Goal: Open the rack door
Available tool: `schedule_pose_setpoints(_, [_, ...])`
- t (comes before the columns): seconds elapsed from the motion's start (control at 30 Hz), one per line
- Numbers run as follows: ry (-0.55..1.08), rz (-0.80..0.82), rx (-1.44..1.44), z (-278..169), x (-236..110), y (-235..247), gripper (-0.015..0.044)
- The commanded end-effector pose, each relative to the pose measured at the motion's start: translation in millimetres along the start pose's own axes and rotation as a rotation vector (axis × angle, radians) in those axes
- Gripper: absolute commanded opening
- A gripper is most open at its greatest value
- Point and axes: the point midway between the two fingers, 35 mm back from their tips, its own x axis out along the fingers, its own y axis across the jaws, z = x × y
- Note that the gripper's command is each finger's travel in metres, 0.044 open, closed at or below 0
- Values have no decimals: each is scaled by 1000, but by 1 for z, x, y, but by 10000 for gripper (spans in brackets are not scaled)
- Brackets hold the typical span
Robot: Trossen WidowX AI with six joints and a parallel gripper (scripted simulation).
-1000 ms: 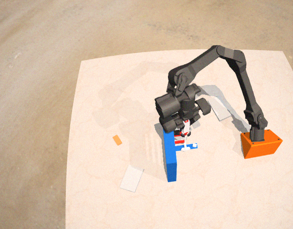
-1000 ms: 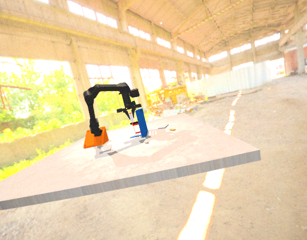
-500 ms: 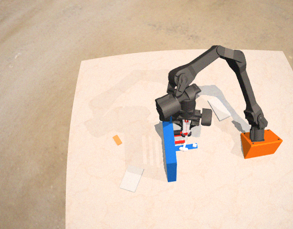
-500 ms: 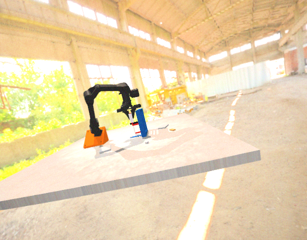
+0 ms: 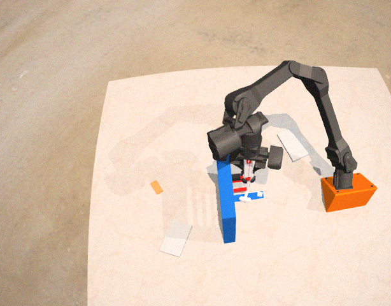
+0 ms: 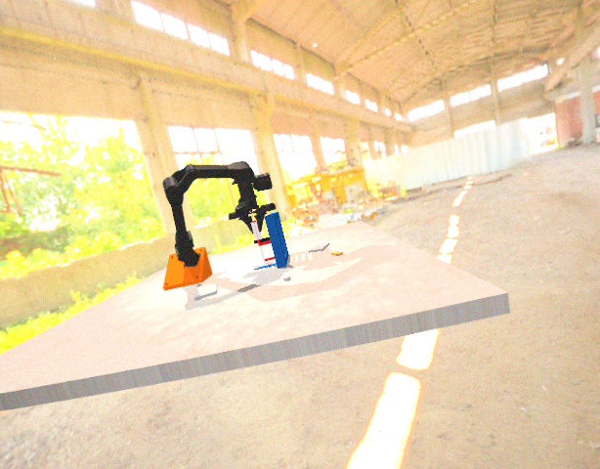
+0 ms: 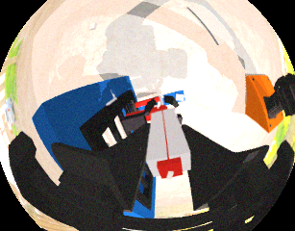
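Black two-fingered pincer [image 5: 248, 178] [image 6: 256, 222] [image 7: 168, 144] grasps the upright grey-and-red handle [image 5: 248, 170] [image 6: 256, 231] [image 7: 167, 137], right of the tall blue rack frame [image 5: 226, 194] [image 6: 277, 239] [image 7: 85, 111] as seen from above.

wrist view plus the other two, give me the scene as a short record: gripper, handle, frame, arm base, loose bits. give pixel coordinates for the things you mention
gripper: shut on the handle, above it, pointing down [image 5: 248, 169] [image 6: 254, 222] [image 7: 168, 149]
handle: upright, white and red, between the fingers [image 5: 248, 170] [image 6: 256, 230]
frame: blue, standing beside the handle [image 5: 226, 194] [image 6: 277, 236] [image 7: 85, 113]
arm base: orange, on the table [image 5: 348, 197] [image 6: 189, 273] [image 7: 258, 98]
orange piece: flat on the table, across the frame from the arm base [image 5: 156, 187] [image 6: 336, 253]
door angle: cannot tell exactly
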Motion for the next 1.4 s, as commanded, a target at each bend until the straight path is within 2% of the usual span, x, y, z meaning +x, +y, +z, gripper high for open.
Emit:
schedule_pose_setpoints(0.0, [4,3,31,-1,1,2,24])
schedule_pose_setpoints(0.87, [4,3,31,-1,1,2,24])
schedule_pose_setpoints(1.2, [4,3,31,-1,1,2,287])
schedule_pose_setpoints(1.37, [4,4,-93,-1,1,2,296])
